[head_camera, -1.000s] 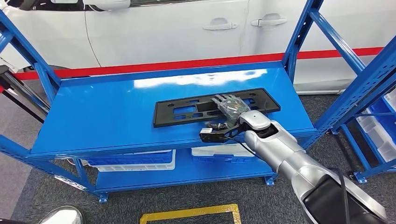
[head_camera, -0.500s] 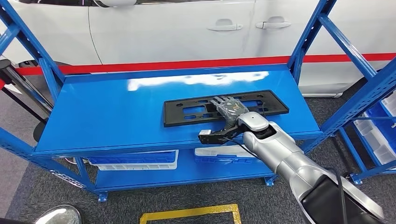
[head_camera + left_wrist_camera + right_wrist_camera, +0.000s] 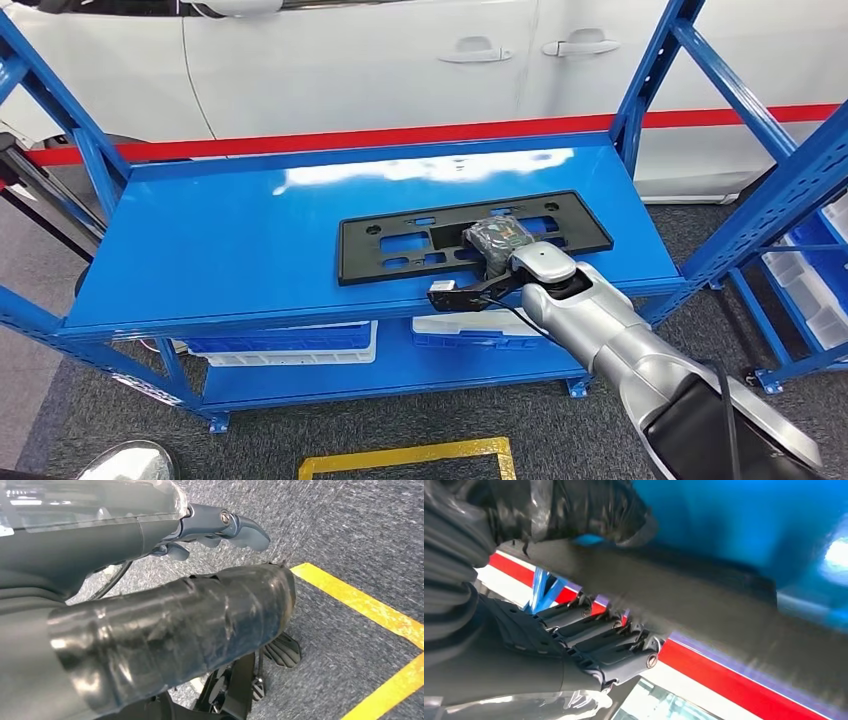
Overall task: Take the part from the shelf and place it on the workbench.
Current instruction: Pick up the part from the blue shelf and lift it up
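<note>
The part (image 3: 400, 240) is a long flat black plate with cut-outs, lying across the top level of the blue shelf (image 3: 220, 250). My right hand (image 3: 497, 238) sits on its right-middle section with the fingers curled in over it. In the right wrist view the dark part (image 3: 704, 595) runs between the taped thumb (image 3: 574, 510) and the fingers (image 3: 609, 645), so the right hand (image 3: 549, 605) grips its edge. My left hand (image 3: 175, 610) hangs over the grey carpet, holding nothing, with its fingers (image 3: 225, 525) loosely apart.
A white car (image 3: 350, 60) with a red belt in front of it stands right behind the shelf. Blue uprights (image 3: 650, 80) frame the shelf's corners. White bins (image 3: 290, 345) sit on the lower level, and more bins (image 3: 810, 290) fill a rack at the right. Yellow tape (image 3: 410, 458) marks the floor.
My right hand's fingers, spread flat on the part before, have curled in and closed on it. The view has shifted slightly; the part still lies on the shelf.
</note>
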